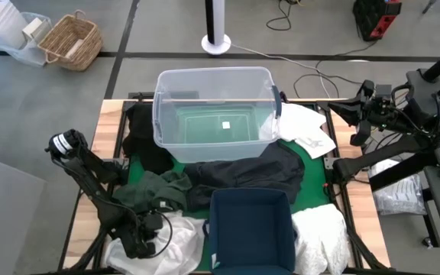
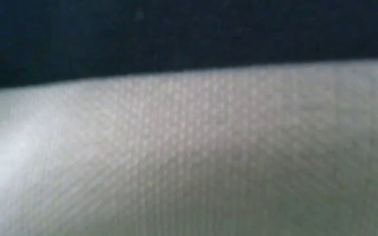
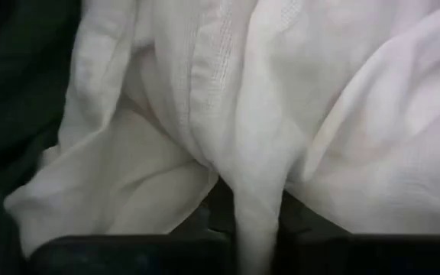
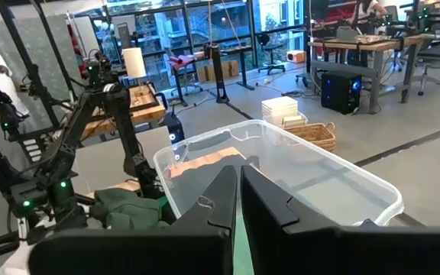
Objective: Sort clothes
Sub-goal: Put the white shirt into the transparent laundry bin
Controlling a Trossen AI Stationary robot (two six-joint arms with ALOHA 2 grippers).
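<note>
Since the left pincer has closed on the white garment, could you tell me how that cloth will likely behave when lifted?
The white garment will probably hang limp: it lies in soft folds. It looks thin and light, so lifting should be easy. Only a narrow pleat sits in the left pincer, so it may slip out, and trailing cloth could drag the green garment beside it.

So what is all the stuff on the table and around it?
clear plastic tub: one, see-through, far middle of the table.
navy blue square bin: one, near middle.
white fabric garments: three, one near left under the left gripper, one near right beside the bin, one far right by the tub.
black fabric garment: one, left of the tub.
dark green fabric garment: one, left of centre.
dark navy fabric garment: one, centre, between tub and bin.
woven wicker basket: one, tan, on the floor, far left.
left gripper: shut on a fold of the near-left white garment.
right gripper: shut, empty, raised at the table's right side.
</note>
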